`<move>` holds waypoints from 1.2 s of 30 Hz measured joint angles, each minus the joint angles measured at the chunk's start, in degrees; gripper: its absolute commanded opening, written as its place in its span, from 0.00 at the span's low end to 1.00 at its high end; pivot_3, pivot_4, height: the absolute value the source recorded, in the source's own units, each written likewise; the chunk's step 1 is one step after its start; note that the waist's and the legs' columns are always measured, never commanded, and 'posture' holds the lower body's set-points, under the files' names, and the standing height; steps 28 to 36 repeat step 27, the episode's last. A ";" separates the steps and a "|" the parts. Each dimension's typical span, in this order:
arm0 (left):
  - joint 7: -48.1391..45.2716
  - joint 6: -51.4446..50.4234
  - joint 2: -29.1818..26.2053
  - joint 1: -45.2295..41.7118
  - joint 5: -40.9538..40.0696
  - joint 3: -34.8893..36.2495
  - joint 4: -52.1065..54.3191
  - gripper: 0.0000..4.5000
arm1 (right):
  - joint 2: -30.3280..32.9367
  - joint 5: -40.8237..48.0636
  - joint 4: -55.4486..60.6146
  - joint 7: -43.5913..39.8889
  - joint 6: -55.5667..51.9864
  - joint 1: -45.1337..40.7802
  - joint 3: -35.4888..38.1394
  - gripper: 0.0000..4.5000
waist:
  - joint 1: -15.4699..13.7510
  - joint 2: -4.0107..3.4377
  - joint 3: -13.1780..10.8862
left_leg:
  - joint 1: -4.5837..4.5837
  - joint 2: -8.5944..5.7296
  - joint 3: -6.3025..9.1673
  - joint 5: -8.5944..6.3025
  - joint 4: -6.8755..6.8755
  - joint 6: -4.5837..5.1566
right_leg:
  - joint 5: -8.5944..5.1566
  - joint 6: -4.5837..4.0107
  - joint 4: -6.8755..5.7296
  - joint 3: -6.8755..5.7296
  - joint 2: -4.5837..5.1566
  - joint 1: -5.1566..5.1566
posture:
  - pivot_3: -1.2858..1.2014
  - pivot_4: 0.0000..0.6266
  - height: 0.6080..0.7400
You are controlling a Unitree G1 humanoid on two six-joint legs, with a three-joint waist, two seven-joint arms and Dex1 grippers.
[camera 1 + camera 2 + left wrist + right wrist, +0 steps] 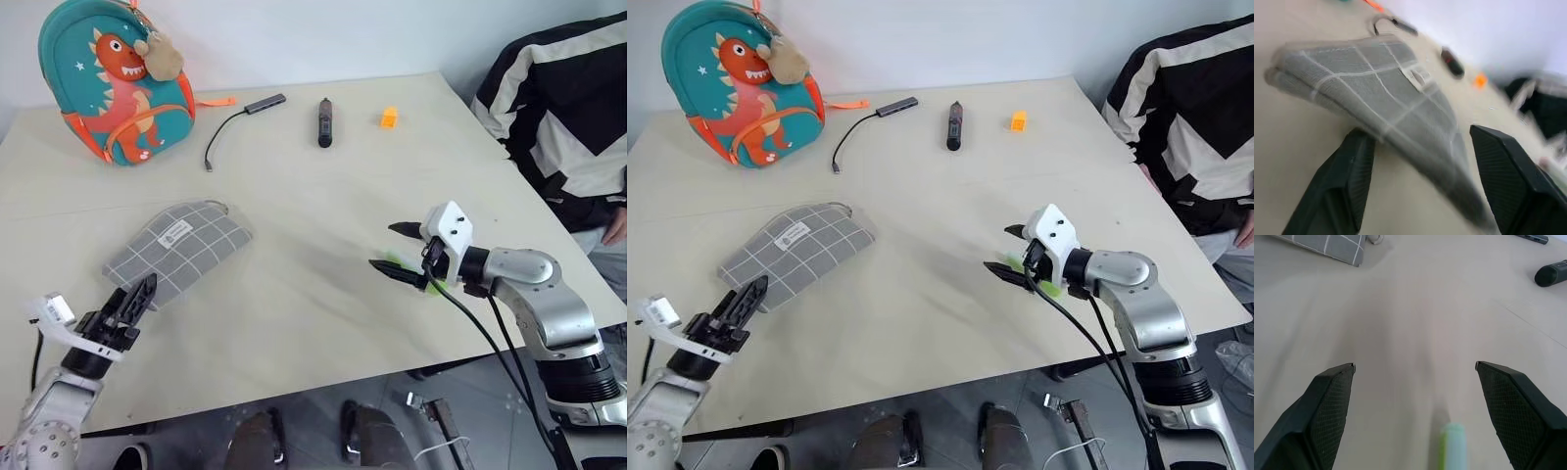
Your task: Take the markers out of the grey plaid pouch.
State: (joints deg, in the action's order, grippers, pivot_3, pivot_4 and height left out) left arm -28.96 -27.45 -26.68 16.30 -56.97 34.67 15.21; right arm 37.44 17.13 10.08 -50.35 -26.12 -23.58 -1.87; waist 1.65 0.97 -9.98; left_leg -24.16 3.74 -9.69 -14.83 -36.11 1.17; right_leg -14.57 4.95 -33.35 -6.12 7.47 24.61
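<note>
The grey plaid pouch point(181, 245) lies flat on the table's left half, white label facing up. My left gripper point(135, 297) is at its near corner with the fingers spread open; in the left wrist view the pouch point(1381, 88) stretches away between and beyond the two fingers point(1347, 176). A bright green marker point(1050, 287) lies on the table at the right. My right gripper point(384, 247) hovers open just over it, and the marker's end point(1452, 448) shows low between the spread fingers. Nothing is held by either gripper.
A teal dinosaur backpack point(118, 78) stands at the back left. Beside it lie a cable with a small hub point(245, 110), a thick black pen point(324, 122) and a small orange block point(389, 117). A person in a black and white jacket point(558, 108) sits at the table's right edge.
</note>
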 measured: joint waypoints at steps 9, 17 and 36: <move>-9.45 7.16 -5.82 11.00 10.31 5.67 -0.23 0.71 | 1.61 2.57 -0.15 -1.32 0.18 1.96 4.49 0.92 | -0.04 -0.02 -0.01 | -0.01 0.12 -0.04 -0.08 0.09 -0.02 | -0.37 -0.70 0.46 0.00 -0.05 0.04 | 0.52 0.24 1.00; -7.72 12.63 -6.36 9.20 17.61 9.94 -6.59 0.71 | 2.62 4.10 -10.45 -2.00 7.43 2.61 12.92 0.92 | -0.01 0.00 0.01 | -0.01 0.06 -0.32 -0.34 0.17 0.15 | -0.29 -0.60 0.71 0.05 0.03 -0.06 | 0.52 0.24 1.00; -10.59 14.39 -7.06 9.28 18.45 11.98 -9.43 0.71 | 5.89 -3.01 -31.78 7.76 17.34 -0.53 17.91 0.92 | 0.43 -0.01 0.01 | 0.10 0.13 -0.46 -0.39 -0.03 0.07 | -0.06 -0.26 0.46 -0.03 0.06 0.00 | 0.52 0.24 1.00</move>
